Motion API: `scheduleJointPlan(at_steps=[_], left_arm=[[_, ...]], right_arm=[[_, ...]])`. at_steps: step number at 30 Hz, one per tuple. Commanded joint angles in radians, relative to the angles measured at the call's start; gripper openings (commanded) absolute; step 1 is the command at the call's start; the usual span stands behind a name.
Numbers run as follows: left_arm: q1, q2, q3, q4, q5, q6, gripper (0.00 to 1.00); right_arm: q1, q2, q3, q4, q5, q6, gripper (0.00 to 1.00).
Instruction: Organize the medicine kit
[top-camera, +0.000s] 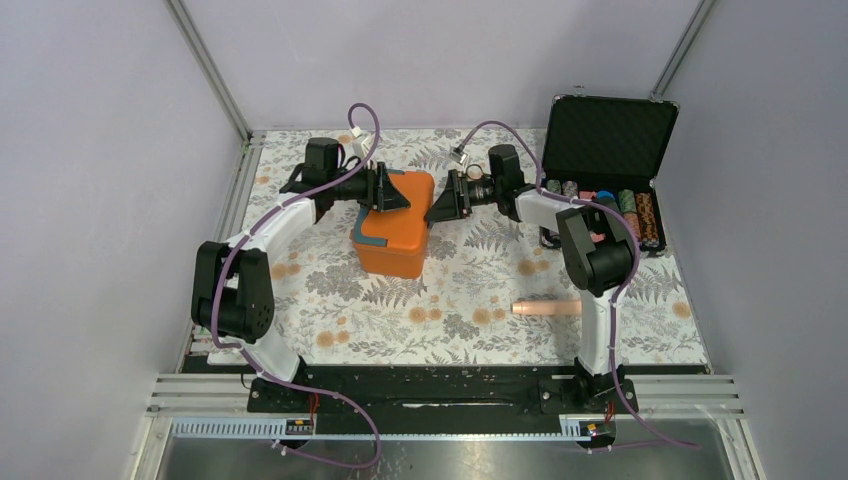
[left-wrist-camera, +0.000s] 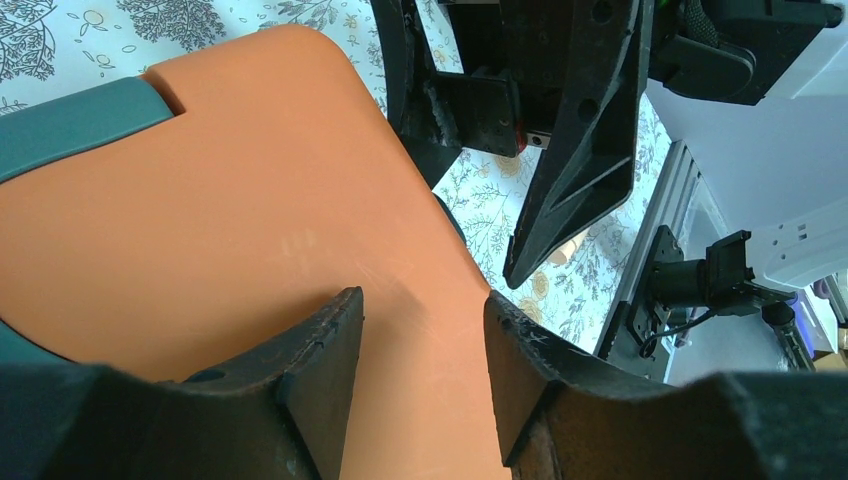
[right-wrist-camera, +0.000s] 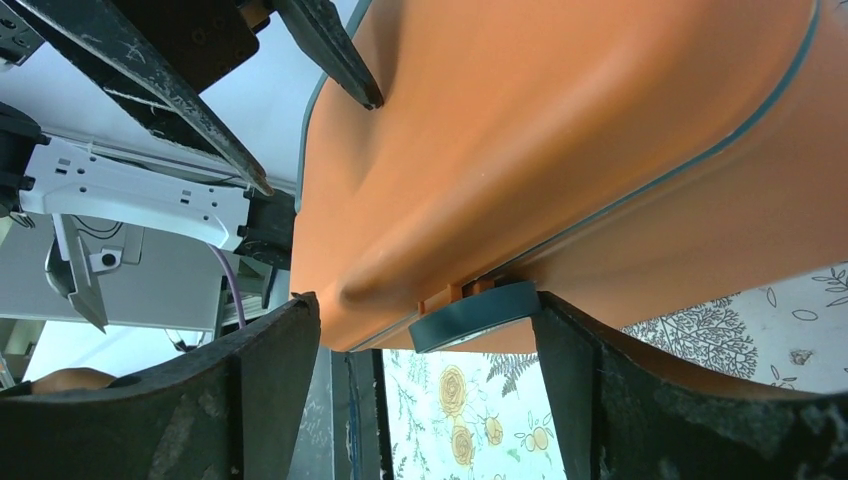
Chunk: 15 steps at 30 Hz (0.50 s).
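The orange medicine kit (top-camera: 393, 238) stands shut on the flowered cloth, with a grey-teal strip at its front left corner. Its insert tray and packets are hidden. My left gripper (top-camera: 397, 190) is partly closed on the far part of the lid; in the left wrist view (left-wrist-camera: 425, 300) the orange lid (left-wrist-camera: 230, 200) fills the space under the jaws. My right gripper (top-camera: 440, 205) is open at the box's right side. In the right wrist view (right-wrist-camera: 425, 305) the jaws straddle a teal latch tab (right-wrist-camera: 475, 315) on the box's edge (right-wrist-camera: 560, 120) without closing on it.
An open black case of poker chips (top-camera: 610, 160) stands at the back right. A beige cylinder (top-camera: 545, 308) lies on the cloth front right, near the right arm. Metal frame rails border the table on the left and at the front.
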Motion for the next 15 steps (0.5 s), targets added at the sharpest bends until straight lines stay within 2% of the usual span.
scheduleJointPlan(at_steps=[1, 10, 15], left_arm=[[-0.003, 0.027, -0.021, -0.015, -0.020, 0.008, 0.48], [-0.002, 0.024, -0.028, -0.007, -0.024, 0.008, 0.48], [-0.002, 0.026, -0.029, -0.005, -0.036, 0.008, 0.48]], right_arm=[[0.012, -0.083, -0.011, 0.107, -0.036, 0.041, 0.83], [-0.010, -0.104, -0.031, 0.099, -0.021, 0.038, 0.73], [-0.036, -0.110, -0.046, 0.050, -0.019, 0.003, 0.71]])
